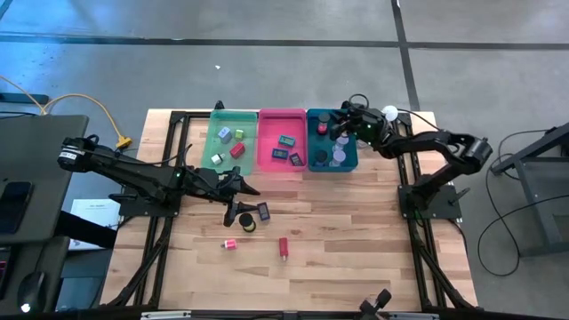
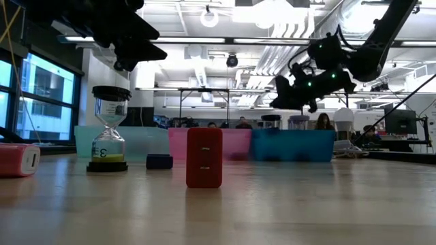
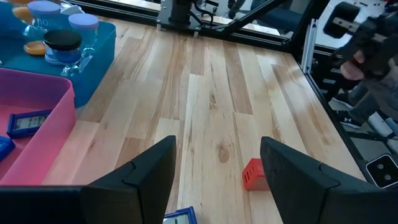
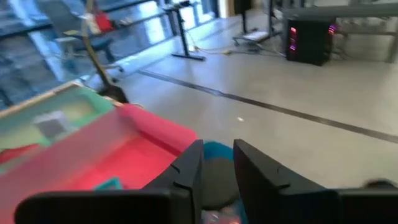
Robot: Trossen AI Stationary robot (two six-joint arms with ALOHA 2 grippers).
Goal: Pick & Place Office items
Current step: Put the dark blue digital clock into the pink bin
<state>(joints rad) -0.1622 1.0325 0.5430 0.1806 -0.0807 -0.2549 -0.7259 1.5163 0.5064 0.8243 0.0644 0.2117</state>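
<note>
Loose office items lie on the wooden table: a red block [image 1: 284,247] [image 3: 254,174] standing on end, a small pink block [image 1: 230,244], a blue timer [image 1: 263,212] and an upright hourglass with black caps [image 2: 107,136]. My left gripper [image 1: 247,188] [image 3: 217,168] hovers open above and just beyond them, with nothing between its fingers. My right gripper [image 1: 338,123] [image 4: 218,168] hangs over the teal tray [image 1: 351,160]. Its fingers stand a narrow gap apart, and nothing shows between them.
Green [image 1: 216,151], pink [image 1: 283,164] and teal trays stand side by side at the far edge, each holding small items. The teal one holds lavender-capped and black cylinders [image 3: 62,40]. A white ball [image 1: 389,113] sits behind the right gripper. Bare wood lies toward the near edge.
</note>
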